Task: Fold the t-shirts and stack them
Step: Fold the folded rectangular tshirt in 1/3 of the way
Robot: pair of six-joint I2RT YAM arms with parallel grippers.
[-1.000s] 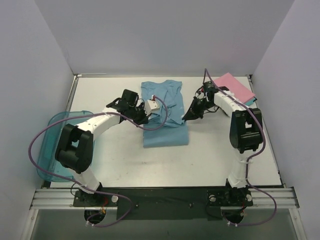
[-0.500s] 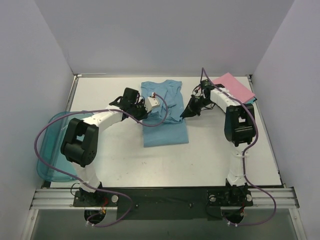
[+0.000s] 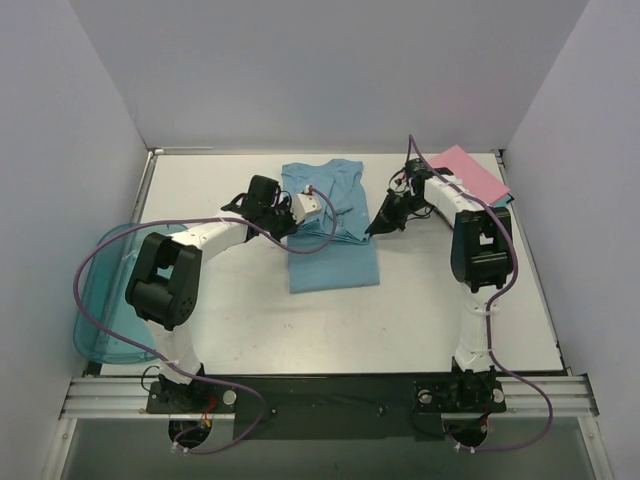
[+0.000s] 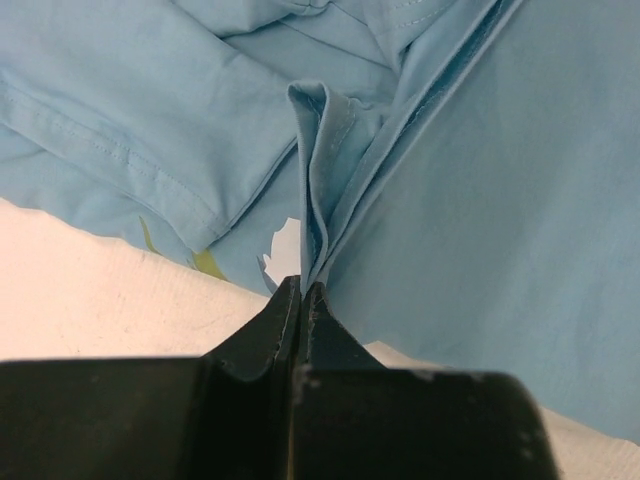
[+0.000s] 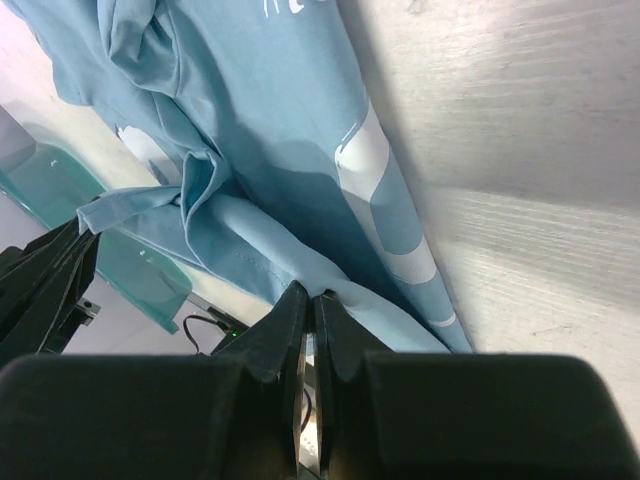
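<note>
light blue t-shirt (image 3: 335, 265): soft matte cloth in the middle of the worktop (image 3: 430, 300), toward the back; the lower part lies flat as a smooth rectangle, and the upper part is doubled over it in loose layers with stitched hems and shallow creases.
bin (image 3: 100, 300): translucent teal plastic with rounded corners, at the far left edge of the worktop, well apart from the shirt.
left gripper (image 4: 302, 298): black fingers pressed together, clamped on a thin upright ridge of the light blue t-shirt at its left side; the pinched fold rises narrow from the tips.
print (image 4: 205, 262): a yellow-green stroke and a white patch show on the underlayer just beside the left gripper; broad white bands show in the right wrist view.
right gripper (image 5: 306, 300): black fingers together, clamped on the stitched hem at the shirt's right edge, with cloth draping away from the tips in a soft fold.
pink t-shirt (image 3: 470, 175): folded flat into a neat rectangle at the back right corner, set at a slant, apart from the blue one.
teal t-shirt (image 3: 503, 205): only a thin edge peeks out under the pink one.
</note>
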